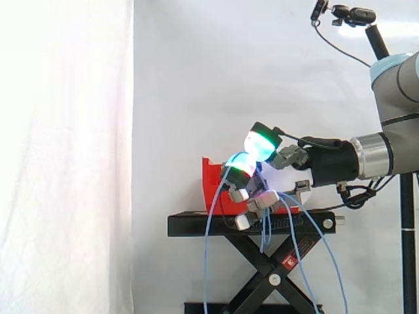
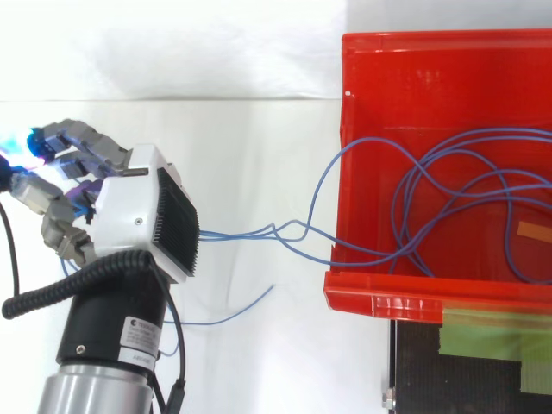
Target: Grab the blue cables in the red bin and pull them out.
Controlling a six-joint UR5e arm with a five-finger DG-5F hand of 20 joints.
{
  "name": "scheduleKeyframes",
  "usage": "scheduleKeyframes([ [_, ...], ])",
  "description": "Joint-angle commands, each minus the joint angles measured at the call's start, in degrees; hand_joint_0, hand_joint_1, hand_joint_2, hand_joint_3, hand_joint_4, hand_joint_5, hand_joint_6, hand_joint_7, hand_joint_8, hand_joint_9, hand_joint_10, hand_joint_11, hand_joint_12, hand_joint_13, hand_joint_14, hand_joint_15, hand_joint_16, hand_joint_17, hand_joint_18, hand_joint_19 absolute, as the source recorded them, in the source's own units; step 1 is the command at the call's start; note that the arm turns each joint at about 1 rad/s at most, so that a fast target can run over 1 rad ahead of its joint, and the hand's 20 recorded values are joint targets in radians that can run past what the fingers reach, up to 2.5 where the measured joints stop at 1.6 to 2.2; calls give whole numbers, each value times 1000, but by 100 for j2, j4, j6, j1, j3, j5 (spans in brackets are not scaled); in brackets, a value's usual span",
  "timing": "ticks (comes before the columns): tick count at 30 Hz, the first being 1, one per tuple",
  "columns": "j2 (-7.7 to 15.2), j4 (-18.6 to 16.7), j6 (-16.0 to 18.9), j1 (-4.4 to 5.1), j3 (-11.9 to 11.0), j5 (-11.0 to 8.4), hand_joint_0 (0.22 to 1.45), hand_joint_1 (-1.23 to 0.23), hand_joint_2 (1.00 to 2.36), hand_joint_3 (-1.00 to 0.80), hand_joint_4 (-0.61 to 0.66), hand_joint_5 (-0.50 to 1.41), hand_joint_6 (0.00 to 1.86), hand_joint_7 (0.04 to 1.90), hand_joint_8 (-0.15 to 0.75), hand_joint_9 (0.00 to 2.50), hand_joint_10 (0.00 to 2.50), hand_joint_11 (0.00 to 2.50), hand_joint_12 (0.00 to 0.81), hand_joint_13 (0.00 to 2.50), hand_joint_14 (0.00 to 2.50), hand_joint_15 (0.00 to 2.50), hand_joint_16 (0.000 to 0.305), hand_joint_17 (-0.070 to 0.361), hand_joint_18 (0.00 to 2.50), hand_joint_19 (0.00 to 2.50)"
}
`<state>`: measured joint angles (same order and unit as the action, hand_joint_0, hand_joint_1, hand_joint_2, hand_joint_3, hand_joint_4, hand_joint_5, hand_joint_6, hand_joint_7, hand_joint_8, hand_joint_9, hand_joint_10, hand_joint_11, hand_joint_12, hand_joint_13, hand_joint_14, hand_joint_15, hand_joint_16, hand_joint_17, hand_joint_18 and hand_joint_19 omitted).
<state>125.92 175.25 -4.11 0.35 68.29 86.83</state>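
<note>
From above, the one hand [image 2: 129, 203] sat well clear of the one red bin [image 2: 342, 129], off beyond its open side wall. Its fingers were curled under, closed on the blue cables [image 2: 285, 231]. At least three strands ran from under the palm, in slack, spreading curves across the gap and over the bin's wall. Inside they spread into tangled loops that I couldn't count apart. One loose end lay on the white surface near the wrist. From the side, more strands hung down past the single black stand [image 1: 196, 224]. To my eye, the pull wanted to go straight away from the bin.
</note>
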Motion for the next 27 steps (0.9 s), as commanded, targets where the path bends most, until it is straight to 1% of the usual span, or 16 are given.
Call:
scheduleKeyframes([
  [1,3,0,3,0,0,0,905,-900,1000,-1000,-25,1014,450,880,218,1092,29,817,267,1316,30,1354,43,96,724,587],
  [9,3,0,3,0,0,0,906,-899,1000,-1000,-26,1013,457,875,208,1093,29,821,273,1294,31,1281,42,96,736,594],
  [27,-6,0,-6,0,0,0,911,-899,1000,-1000,-26,1007,486,850,209,1120,27,817,265,1318,31,1249,42,95,765,588],
])
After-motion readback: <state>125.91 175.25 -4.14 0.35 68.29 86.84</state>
